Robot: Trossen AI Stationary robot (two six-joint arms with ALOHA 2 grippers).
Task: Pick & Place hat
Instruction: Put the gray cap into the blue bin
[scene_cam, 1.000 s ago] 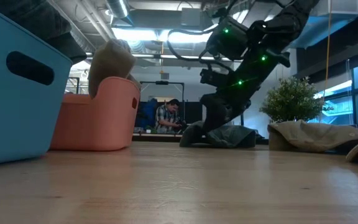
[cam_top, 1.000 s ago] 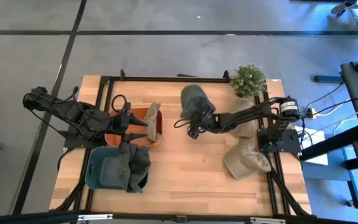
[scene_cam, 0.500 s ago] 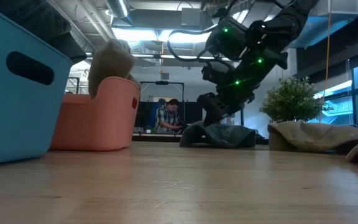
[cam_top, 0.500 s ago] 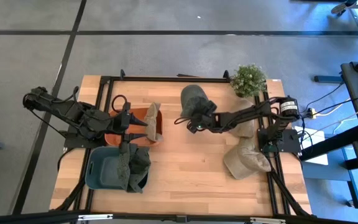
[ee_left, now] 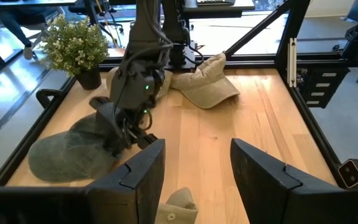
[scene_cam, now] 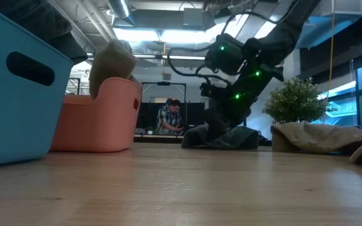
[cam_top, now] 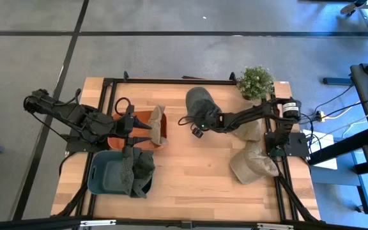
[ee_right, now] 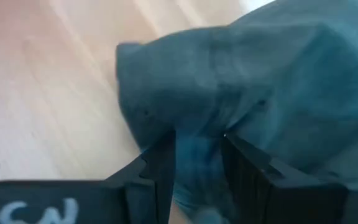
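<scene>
Fingers of right gripper (ee_right: 197,163) pinching dark green hat (cam_top: 200,102) on bench (cam_top: 190,172); lift and placing remain. Left gripper (ee_left: 194,168) waiting, spread, over bins.

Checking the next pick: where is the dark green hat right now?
In the high view the dark green hat lies at the table's far middle, left of the potted plant, with the right gripper closing on its near edge.

Both arms are dark and jointed, trailing black cables; the right arm (scene_cam: 256,56) carries small green lights, its wrist white lettering.
</scene>
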